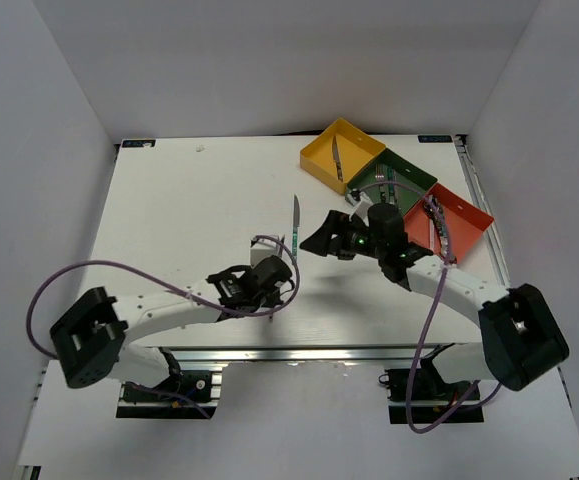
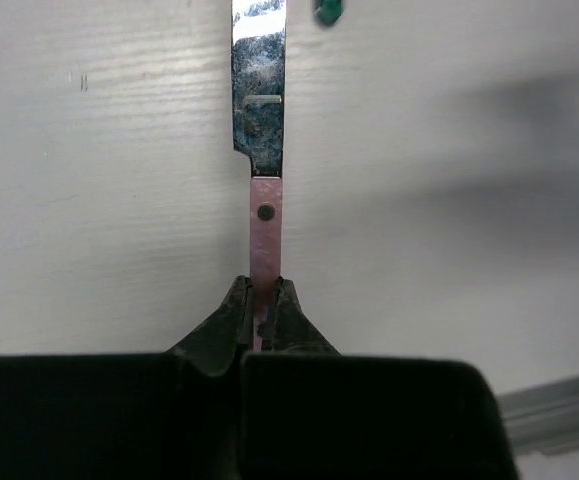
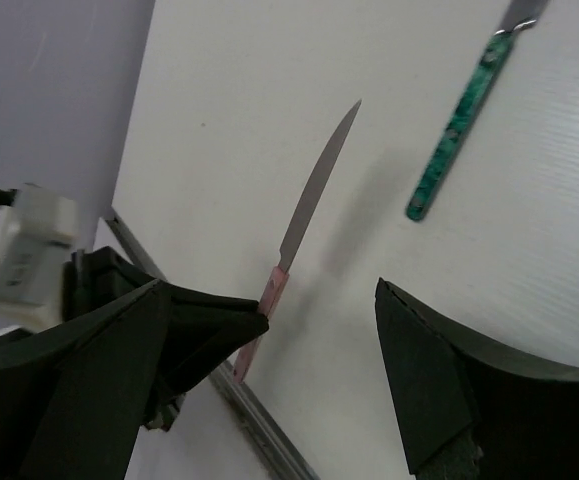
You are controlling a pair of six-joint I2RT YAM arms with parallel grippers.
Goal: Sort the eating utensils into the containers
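- While clenched on its handle, the left gripper (image 2: pixel 261 290) grasps the pink-handled knife (image 2: pixel 259 100) over the bench (image 2: pixel 89 150).
- Right gripper (image 3: pixel 321 305) spread wide, released, beside that knife.
- Teal-handled utensil (image 3: pixel 459 120) lies beyond the knife.

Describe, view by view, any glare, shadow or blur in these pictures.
Top external: even, soft light. Left wrist: the knife blade gives mottled reflections; blurred shadow bands cross the table on the right. Right wrist: the right gripper looks dark, featureless.
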